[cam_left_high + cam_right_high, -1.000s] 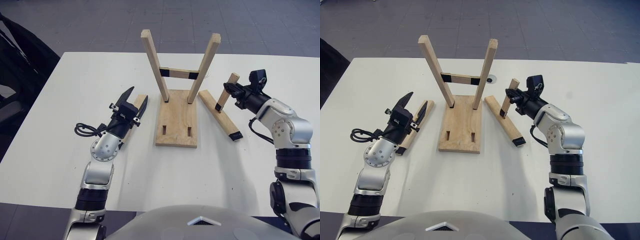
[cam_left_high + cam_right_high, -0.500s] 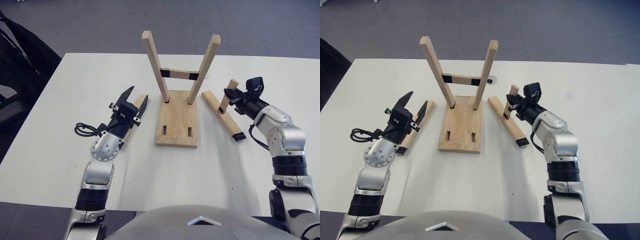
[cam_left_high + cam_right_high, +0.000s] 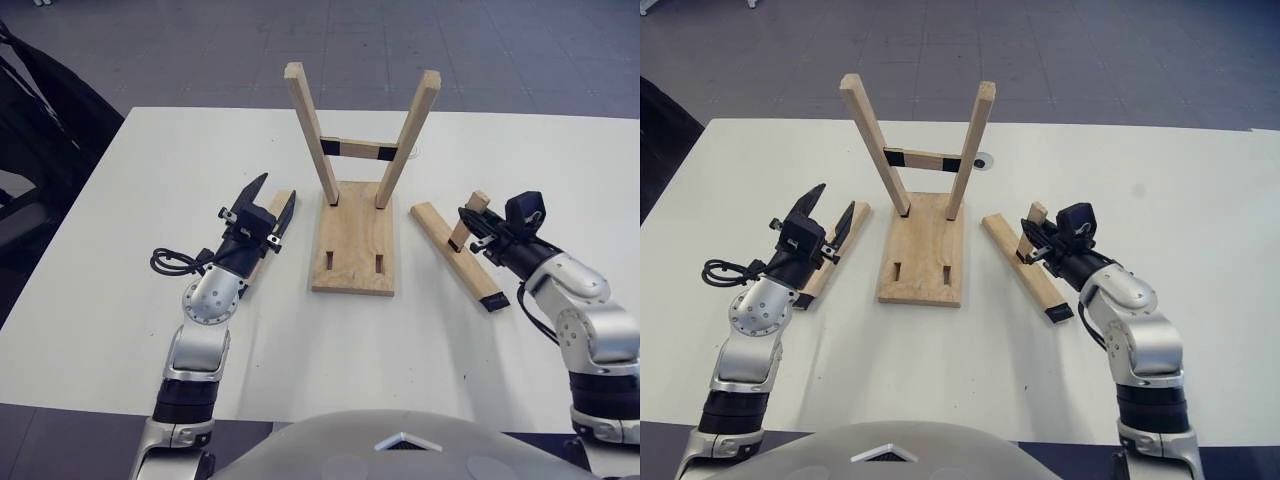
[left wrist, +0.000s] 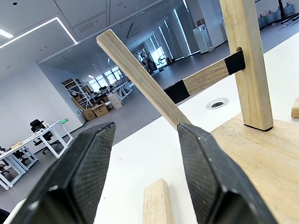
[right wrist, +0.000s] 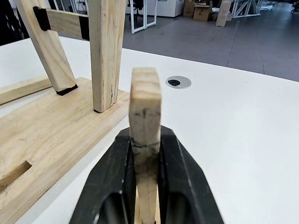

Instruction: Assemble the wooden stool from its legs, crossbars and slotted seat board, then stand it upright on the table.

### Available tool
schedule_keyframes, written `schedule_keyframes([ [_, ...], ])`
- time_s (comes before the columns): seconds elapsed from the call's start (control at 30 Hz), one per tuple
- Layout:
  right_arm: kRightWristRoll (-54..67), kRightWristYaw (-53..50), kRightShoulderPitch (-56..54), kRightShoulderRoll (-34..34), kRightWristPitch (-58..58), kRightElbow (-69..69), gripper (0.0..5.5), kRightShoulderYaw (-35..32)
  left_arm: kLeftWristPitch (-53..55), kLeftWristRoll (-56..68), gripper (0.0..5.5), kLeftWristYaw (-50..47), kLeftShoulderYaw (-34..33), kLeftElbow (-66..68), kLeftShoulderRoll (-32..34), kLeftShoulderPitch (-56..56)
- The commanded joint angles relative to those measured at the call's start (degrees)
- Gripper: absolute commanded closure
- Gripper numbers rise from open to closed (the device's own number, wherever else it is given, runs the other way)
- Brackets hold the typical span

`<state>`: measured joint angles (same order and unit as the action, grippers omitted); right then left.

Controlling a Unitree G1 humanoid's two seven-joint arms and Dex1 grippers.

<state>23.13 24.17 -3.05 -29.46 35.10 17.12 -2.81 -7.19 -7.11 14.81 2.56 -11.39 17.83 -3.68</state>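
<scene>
Hold is had at the right pincer (image 3: 471, 227): its fingers are pressed together on the stub crossbar (image 5: 145, 98), which stands up from a flat leg (image 3: 452, 252) lying on the desk (image 3: 150, 180). That leg's long axis is seen to run slantwise, its near end turned away from the seat board (image 3: 352, 225) and its far end near the board's right edge. The left pincer (image 3: 277, 188) is held with fingers apart over a loose leg (image 4: 157, 205), which lies lengthwise in line with it, just left of the board. Between the two arms the board is laid flat, and two empty slots (image 3: 327, 260) are shown at its near end. These lie leftward of the right pincer, which is judged the nearer arm to fill them; the held piece would first have to be swung upright. Farther off, two standing legs (image 3: 308, 125) are seated in the far slots, joined by a black-banded crossbar (image 3: 362, 150).
</scene>
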Motion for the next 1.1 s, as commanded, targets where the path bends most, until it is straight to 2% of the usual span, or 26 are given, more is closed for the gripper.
schedule_keyframes([
  [0.03,-2.56,-2.24,-1.09,-0.23,6.81,-2.37,5.10,2.33,0.45,-0.34,3.06,-0.14,0.18,0.17,-0.01,0.36],
  [0.33,-0.46,-5.11,-5.42,2.21,13.00,2.57,5.10,0.94,0.48,-0.33,3.06,-0.18,0.11,0.09,-0.02,0.20],
  [0.37,0.49,-5.98,-7.16,3.10,14.65,4.53,4.73,0.30,0.47,-0.30,3.06,-0.15,0.13,0.13,-0.02,0.17],
  [0.4,1.37,-7.08,-9.07,4.11,16.37,6.10,4.67,-0.42,0.48,-0.29,3.06,-0.20,0.13,0.01,-0.07,-0.01],
  [0.63,3.32,-10.27,-18.99,4.69,21.95,10.02,3.40,-4.78,0.25,-0.37,3.06,-0.25,0.20,-0.18,-0.09,-0.77],
  [0.7,4.37,-12.41,-24.83,5.82,24.69,10.19,3.00,-6.74,0.15,-0.51,3.06,-0.42,0.14,0.00,-0.11,-1.00],
  [0.83,5.23,-16.16,-31.80,10.91,26.13,2.46,3.00,-9.99,0.22,-0.77,3.06,-0.81,0.40,-0.05,-0.45,-1.14],
  [0.87,5.14,-16.45,-31.97,11.64,25.82,0.29,3.20,-10.25,0.26,-0.72,3.06,-0.70,0.48,0.04,-0.44,-0.89],
  [0.93,4.97,-16.72,-31.92,12.73,25.56,-2.47,3.58,-10.02,0.27,-0.57,3.06,-0.49,0.30,0.18,-0.23,-0.53],
  [1.1,3.90,-16.40,-30.56,13.72,24.12,-4.83,3.58,-7.74,0.29,-0.76,3.06,-0.80,0.16,-0.01,-0.34,-1.05],
])
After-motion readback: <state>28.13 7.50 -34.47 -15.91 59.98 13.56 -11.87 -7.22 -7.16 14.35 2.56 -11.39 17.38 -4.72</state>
